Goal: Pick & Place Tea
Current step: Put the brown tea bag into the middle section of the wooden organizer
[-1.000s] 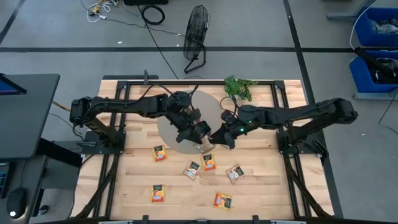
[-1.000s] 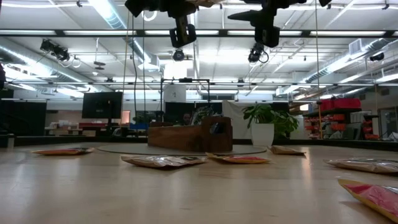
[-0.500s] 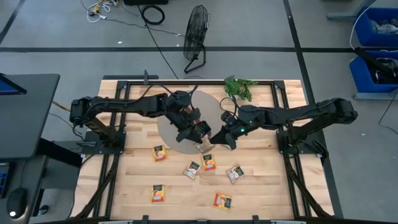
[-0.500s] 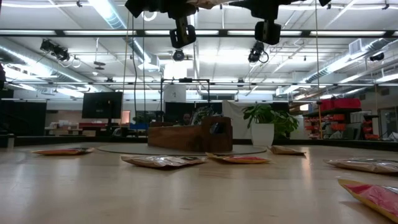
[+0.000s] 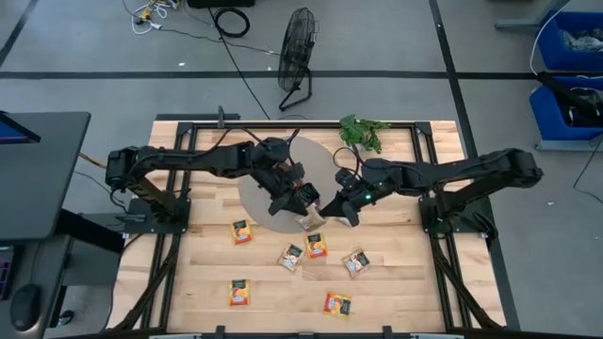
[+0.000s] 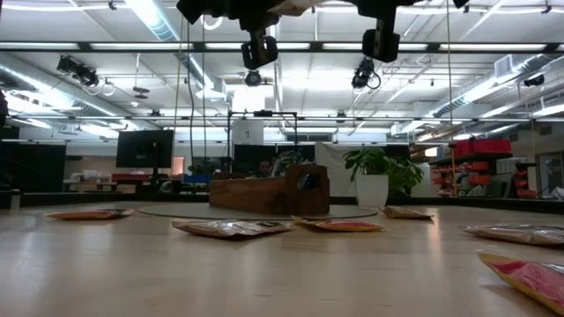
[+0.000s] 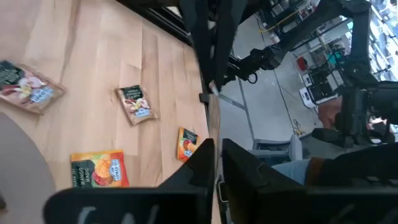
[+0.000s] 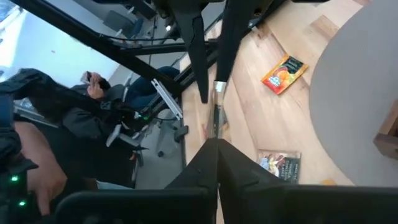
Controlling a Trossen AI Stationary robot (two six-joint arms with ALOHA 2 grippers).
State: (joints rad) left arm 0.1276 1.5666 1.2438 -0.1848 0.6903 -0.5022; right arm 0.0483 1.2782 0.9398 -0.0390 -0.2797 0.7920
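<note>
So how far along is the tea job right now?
Done: unclear, the arms hide the wooden tray's compartments from above. In hand: one sachet held edge-on above the table, the right claw shut on it, the left claw right beside it. Left: seven sachets lie on the table.

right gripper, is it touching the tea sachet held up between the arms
Touching. The right wrist view shows the right gripper shut on the near end of the edge-on tea sachet, with the left gripper at its far end.
</note>
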